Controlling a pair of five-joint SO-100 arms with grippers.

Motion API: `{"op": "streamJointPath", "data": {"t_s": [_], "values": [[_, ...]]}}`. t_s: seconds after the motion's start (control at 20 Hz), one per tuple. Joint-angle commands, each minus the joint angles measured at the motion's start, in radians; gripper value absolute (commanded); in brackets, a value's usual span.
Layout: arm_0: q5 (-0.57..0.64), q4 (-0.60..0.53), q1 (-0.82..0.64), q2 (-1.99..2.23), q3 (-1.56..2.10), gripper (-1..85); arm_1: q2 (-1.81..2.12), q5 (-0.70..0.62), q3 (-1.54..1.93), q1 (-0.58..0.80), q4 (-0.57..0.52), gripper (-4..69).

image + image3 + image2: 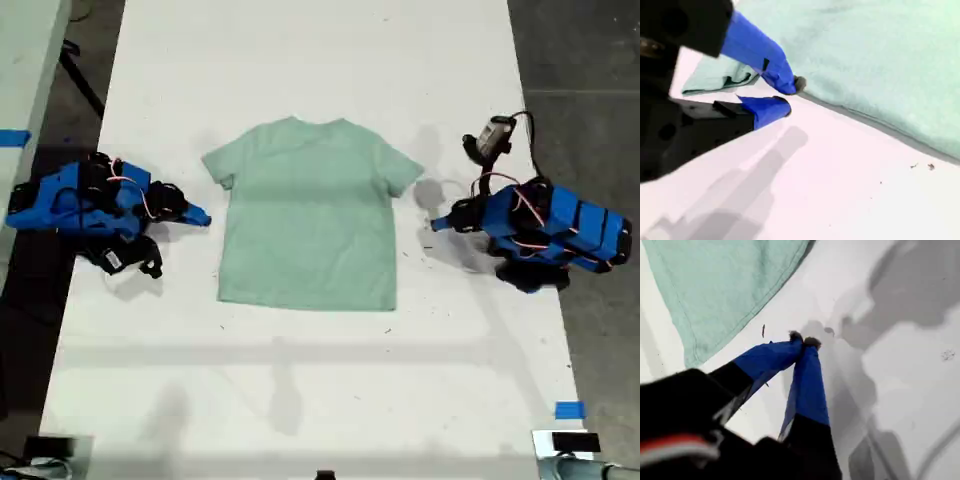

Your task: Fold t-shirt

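First wrist view, closest in: my first gripper (803, 340) has its 2 blue fingers (807, 385) pressed together at the dark tips, with nothing between them. It hangs over the bare white table (910, 380), among grey shadows. A little beyond the tips lies 1 corner of the t-shirt (715, 285), apart from the gripper, its stitched edge flat on the table and a small dark speck (763, 330) just outside it.

In the second wrist view, my second gripper (788, 96) has its jaws slightly parted, a narrow gap between the tips and no cloth in it. The tips sit just beside the side edge of the t-shirt; whether the upper tip touches the fabric I cannot tell. A sleeve (715, 80) lies just behind the fingers, and the pale green body spreads away past them.

The exterior view gives the whole layout. The t-shirt lies spread flat near the middle of the table, neck toward the far end, both sleeves out and no fold in it. My second gripper (203, 217) points at it from the exterior view's left, below the sleeve there. My first gripper (437, 224) points in from the exterior view's right, with bare table between it and the cloth.
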Motion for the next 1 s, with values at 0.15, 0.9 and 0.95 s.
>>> {"op": "streamJointPath", "data": {"t_s": [0.15,0.9,0.95], "values": [[-0.087,-0.078,0.075,0.006,-0.009,0.0,0.003,0.844,0.003,-0.126,-0.089,-1.1],[-0.097,-0.212,-0.023,-0.318,-0.296,0.0,-0.258,0.676,-0.331,-0.106,-0.086,-1.0],[-0.072,-0.235,-0.031,-0.428,-0.370,0.0,-0.350,0.640,-0.410,-0.091,-0.100,-1.0]]}}
